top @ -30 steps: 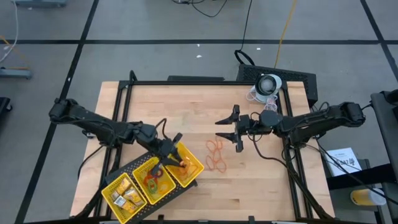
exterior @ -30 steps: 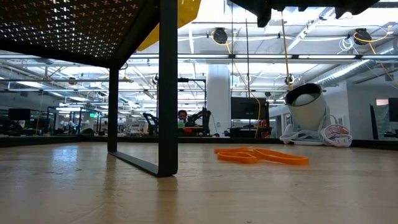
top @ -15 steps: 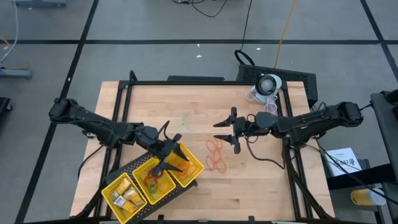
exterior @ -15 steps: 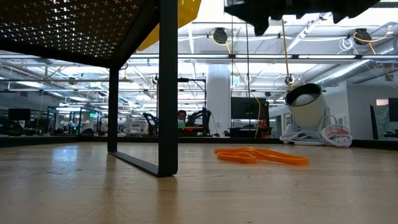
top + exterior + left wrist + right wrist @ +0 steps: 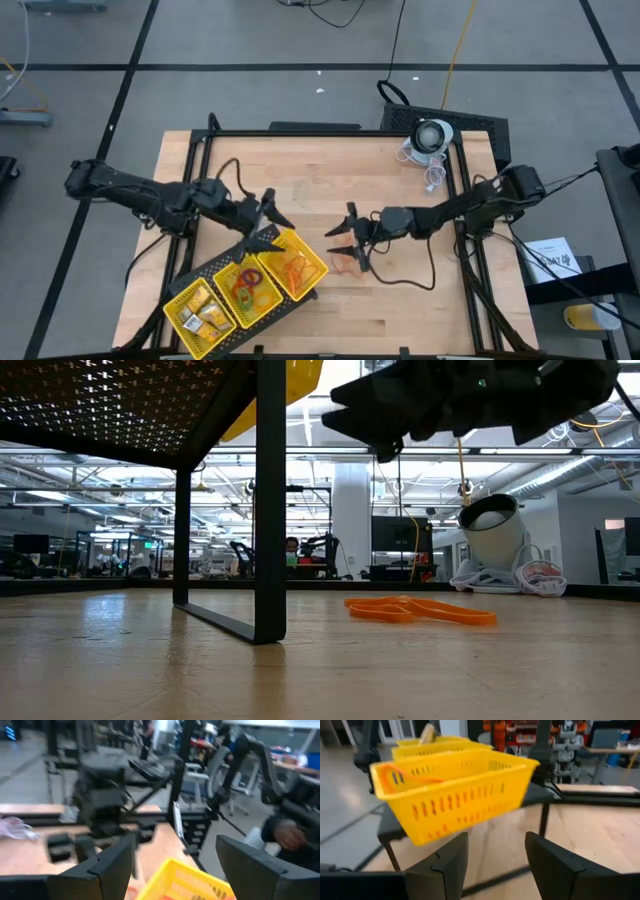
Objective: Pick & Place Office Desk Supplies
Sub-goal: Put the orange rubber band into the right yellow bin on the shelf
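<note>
**Loose bands on the surface, right arm nearest**

Item: orange rubber bands (image 5: pixel 348 259), a small tangle of thin loops lying flat on the wooden surface (image 5: pixel 300 170), loose. In the low view they show as a flat orange strip (image 5: pixel 420 610), long axis running across that picture.

Position: in the high view, just off the tray (image 5: pixel 315 268) toward 3 o'clock, apart from its rim. More orange loops (image 5: pixel 292 266) already lie in the tray's nearest compartment; red and green rings (image 5: pixel 246 287) fill the middle one, yellow blocky pieces (image 5: pixel 203 314) the far one.

Nearest tool: right gripper (image 5: pixel 350 237), directly over the bands, which sit at its 6 o'clock, partly hidden beneath it. Fingers part open, nothing between them; its wrist view shows bare wood in the gap and the tray ahead.

Other tool: left gripper (image 5: pixel 267 216), at the tray's rim toward 12 o'clock, well to 9 o'clock of the bands. Fingers (image 5: pixel 112 862) spread wide and empty.

Judgement: the pick falls to the right arm. The move turns on a straight drop; the loops lie flat, so the fingers would need to meet the surface to catch an edge.
</note>
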{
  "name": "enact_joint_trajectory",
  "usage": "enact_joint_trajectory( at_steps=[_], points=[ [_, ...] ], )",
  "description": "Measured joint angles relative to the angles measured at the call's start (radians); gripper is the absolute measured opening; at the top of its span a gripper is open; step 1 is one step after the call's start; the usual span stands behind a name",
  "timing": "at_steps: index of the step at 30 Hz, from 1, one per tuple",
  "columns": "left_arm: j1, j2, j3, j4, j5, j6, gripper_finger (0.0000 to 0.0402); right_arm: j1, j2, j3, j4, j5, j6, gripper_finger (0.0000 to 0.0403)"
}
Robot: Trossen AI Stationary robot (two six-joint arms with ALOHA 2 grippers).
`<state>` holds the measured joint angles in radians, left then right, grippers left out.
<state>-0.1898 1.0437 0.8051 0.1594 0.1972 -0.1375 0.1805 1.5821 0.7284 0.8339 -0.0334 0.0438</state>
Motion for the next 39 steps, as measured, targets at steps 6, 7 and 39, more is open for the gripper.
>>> enact_joint_trajectory(
  at_steps=[6,7,39],
  points=[
    [0.001,-0.044,0.0,0.01,-0.129,-0.003,0.0278,0.027,0.068,0.0,0.15,-0.003,0.073,0.0187],
    [0.001,-0.049,0.0,0.012,-0.153,-0.003,0.0276,0.032,0.078,0.0,0.167,-0.003,0.075,0.0186],
    [0.001,-0.051,0.0,-0.025,-0.26,0.003,0.0283,0.011,-0.043,0.15,-0.577,0.017,0.043,0.0187]
  ],
)
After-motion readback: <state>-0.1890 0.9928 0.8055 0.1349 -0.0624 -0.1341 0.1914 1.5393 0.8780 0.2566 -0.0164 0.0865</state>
